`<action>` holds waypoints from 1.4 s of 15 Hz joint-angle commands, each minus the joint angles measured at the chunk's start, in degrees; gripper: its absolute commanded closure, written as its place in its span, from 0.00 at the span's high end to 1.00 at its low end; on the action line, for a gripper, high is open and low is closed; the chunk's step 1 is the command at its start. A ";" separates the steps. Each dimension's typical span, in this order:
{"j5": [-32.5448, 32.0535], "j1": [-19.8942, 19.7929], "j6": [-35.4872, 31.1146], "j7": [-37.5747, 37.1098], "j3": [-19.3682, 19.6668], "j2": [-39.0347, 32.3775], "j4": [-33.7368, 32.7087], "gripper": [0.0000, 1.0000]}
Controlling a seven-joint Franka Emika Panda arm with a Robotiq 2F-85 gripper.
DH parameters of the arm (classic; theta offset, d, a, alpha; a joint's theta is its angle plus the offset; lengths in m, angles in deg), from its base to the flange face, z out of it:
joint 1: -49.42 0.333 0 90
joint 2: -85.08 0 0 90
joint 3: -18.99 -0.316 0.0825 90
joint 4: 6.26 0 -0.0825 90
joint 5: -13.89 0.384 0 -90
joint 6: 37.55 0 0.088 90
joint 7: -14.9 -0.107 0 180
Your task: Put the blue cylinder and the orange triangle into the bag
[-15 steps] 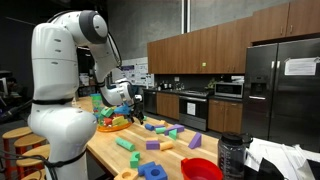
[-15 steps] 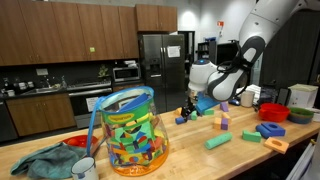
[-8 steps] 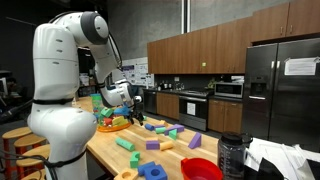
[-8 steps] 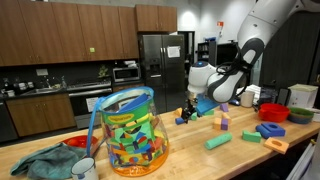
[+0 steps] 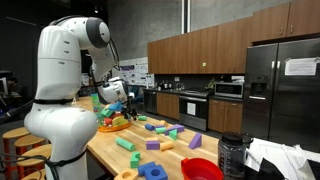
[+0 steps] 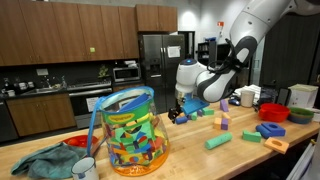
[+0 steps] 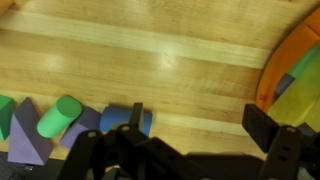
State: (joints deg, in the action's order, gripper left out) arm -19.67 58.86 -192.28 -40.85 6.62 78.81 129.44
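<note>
Just against the finger farther from the bag (image 7: 292, 70), the blue cylinder (image 7: 118, 121) lies on the wooden table (image 7: 170, 60), partly hidden behind that fingertip (image 7: 137, 112). From where I stand the gripper (image 7: 200, 128) has its fingers wide apart and holds nothing. To do the grasp well, I'd say it should slide sideways, away from the bag, until the cylinder sits midway between the fingers. Then it should drop low before closing, keeping off the green cylinder (image 7: 57, 115) and purple blocks (image 7: 25, 145) just beyond. The blue piece seems to lie on its side, long axis roughly along the line from finger to finger. Turning the wrist to pinch across its round body may grip better, though it could roll.
</note>
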 commanded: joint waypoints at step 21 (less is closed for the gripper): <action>-12.03 0.15 -9.40 -14.99 13.15 -12.24 -11.62 1.00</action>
State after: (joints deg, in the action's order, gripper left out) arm -28.24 57.79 -198.93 -52.49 18.27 67.71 117.68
